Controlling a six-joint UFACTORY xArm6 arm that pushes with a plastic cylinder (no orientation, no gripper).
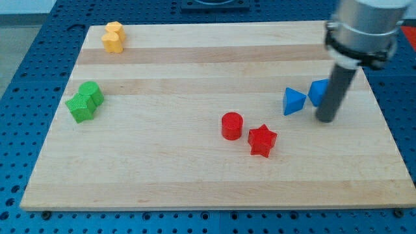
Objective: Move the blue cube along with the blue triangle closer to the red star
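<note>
red star (262, 140) sits nearest the view's bottom, just off centre toward the right, with the red cylinder (231, 125) just beside it at its upper left, the two close but whether they touch i cannot tell. up and to the right, the arm drops in from the view's top right corner, a grey cuff above and the dark rod standing near upright, and my tip (326, 119) rests on the wooden board (195, 182) right against the blue cube (318, 93), covering part of its right side. no fingers on this rig, only the bare rod. blue triangle (294, 101) lies just left of the cube, the pair nearly touching. between these blues and the red star runs a short stretch of bare wood. the board's right edge is near the tip, the bottom edge well apart from everything. over on the view's left, the green block (84, 102) hugs the left edge, and the yellow block (114, 37) sits in the top left corner.
</note>
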